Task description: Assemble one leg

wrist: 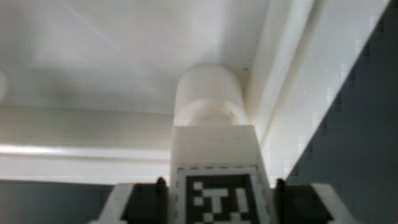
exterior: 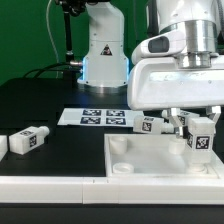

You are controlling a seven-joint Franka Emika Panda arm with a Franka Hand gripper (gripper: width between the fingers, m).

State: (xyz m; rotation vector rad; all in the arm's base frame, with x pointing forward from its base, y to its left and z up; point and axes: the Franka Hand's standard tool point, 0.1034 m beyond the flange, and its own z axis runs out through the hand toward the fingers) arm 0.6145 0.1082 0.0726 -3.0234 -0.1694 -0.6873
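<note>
My gripper is shut on a white leg, gripping its tagged sides, over the near right corner of the large white panel. In the wrist view the leg runs out from between the fingers, its tag facing the camera. Its rounded peg end points into the panel's corner, close to the raised rim. I cannot tell whether it touches the panel. Another leg lies just behind the panel's far rim. Two more legs lie at the exterior view's left.
The marker board lies flat on the black table behind the panel. The robot's base stands at the back. The panel has small round bosses near its corners.
</note>
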